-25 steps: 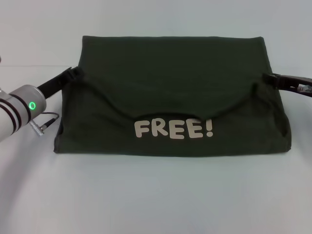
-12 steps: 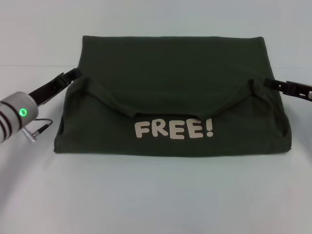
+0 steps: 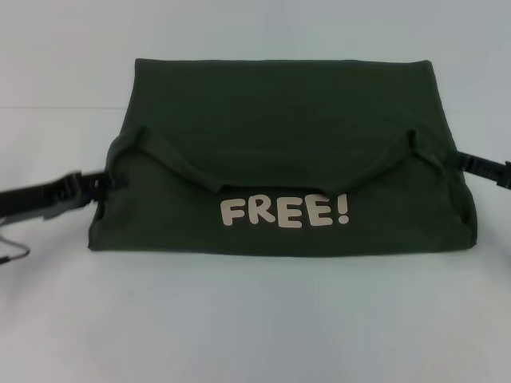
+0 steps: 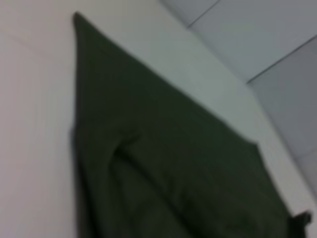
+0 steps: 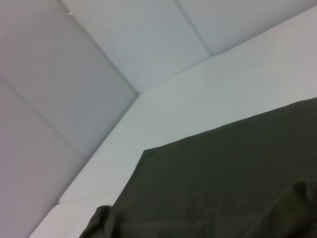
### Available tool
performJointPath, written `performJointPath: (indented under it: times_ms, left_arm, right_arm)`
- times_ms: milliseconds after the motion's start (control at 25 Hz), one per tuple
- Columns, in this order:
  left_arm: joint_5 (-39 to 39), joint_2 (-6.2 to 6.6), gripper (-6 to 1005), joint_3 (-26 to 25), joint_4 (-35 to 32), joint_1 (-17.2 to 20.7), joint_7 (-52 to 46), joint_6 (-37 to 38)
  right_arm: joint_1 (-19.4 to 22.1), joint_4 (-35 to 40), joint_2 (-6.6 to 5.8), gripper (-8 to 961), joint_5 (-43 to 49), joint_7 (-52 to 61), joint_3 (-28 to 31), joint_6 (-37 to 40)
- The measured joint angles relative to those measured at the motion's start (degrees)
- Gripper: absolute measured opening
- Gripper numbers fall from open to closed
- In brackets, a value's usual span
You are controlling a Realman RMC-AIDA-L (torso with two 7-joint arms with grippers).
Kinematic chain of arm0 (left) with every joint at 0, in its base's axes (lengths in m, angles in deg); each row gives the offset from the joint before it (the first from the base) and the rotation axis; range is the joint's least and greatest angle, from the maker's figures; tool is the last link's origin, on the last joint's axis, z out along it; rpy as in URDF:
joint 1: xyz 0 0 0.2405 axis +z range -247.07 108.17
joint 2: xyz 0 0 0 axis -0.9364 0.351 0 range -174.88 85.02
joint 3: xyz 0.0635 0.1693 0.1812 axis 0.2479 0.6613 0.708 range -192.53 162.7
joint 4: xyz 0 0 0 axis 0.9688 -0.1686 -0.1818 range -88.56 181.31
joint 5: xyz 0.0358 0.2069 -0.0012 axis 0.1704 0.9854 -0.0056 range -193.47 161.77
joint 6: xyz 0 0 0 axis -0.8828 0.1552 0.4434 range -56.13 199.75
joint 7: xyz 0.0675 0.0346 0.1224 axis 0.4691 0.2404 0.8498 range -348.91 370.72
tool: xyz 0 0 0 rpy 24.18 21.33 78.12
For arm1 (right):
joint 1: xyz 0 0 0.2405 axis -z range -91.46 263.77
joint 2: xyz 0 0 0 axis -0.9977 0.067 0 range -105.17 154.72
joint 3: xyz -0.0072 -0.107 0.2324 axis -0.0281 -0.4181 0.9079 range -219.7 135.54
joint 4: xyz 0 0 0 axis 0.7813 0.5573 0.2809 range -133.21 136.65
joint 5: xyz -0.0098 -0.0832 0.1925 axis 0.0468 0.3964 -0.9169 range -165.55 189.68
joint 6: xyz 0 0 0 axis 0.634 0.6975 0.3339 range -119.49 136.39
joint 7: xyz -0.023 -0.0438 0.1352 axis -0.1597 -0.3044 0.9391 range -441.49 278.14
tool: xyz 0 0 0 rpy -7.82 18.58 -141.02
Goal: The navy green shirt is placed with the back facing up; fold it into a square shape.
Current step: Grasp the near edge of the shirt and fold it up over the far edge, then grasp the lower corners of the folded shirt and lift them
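Observation:
The navy green shirt (image 3: pixel 279 104) lies folded into a wide rectangle on the white table (image 3: pixel 255 319). A flap is folded down over its front half, and the pale word "FREE!" (image 3: pixel 284 211) shows below that flap. My left gripper (image 3: pixel 102 183) lies low at the shirt's left edge, pointing at it. At the shirt's right edge is my right gripper (image 3: pixel 459 159), beside the raised corner of the flap. The left wrist view shows the shirt (image 4: pixel 173 163) close up, and the right wrist view shows its cloth (image 5: pixel 223 188) with the far corner.
A thin cable loop (image 3: pixel 12 251) hangs by the left arm near the table's left edge. Bare white table runs in front of and behind the shirt. Grey wall panels (image 5: pixel 99 64) rise behind the table.
The left arm has moved from the flap's left corner to the shirt's lower left edge. The right gripper has slid outward and up a little. The flap stays where it lay.

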Motion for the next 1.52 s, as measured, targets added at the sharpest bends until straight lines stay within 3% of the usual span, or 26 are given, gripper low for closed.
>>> performJointPath:
  times_ms: [120,480,600,1000,1240,1520]
  left_arm:
    - [6.94,-0.29,723,-0.31,-2.64,0.84,-2.01,0.17]
    - [8.09,-0.93,794,0.19,-2.84,0.87,-1.44,-3.90]
    - [8.22,-1.33,872,1.46,-2.78,0.77,-1.45,-5.00]
    - [8.60,-2.72,869,5.51,-2.63,0.05,-2.01,-6.08]
    - [8.64,-2.88,868,5.88,-2.75,0.04,-2.20,-5.80]
    - [10.46,-2.55,787,6.35,-3.53,0.46,-5.06,-5.72]
  right_arm:
    - [1.10,0.00,-0.01,906,0.15,-0.36,0.06,2.12]
    - [1.85,-0.64,0.09,912,1.07,-1.92,-0.34,2.60]
    - [1.77,-0.65,0.21,912,1.51,-1.93,-0.32,2.42]
    - [1.55,-0.63,0.45,913,1.56,-1.96,-0.33,2.11]
    - [1.43,-0.61,0.64,913,1.56,-2.53,-0.33,2.03]
    - [1.37,-0.61,0.70,913,1.55,-2.61,-0.42,2.31]
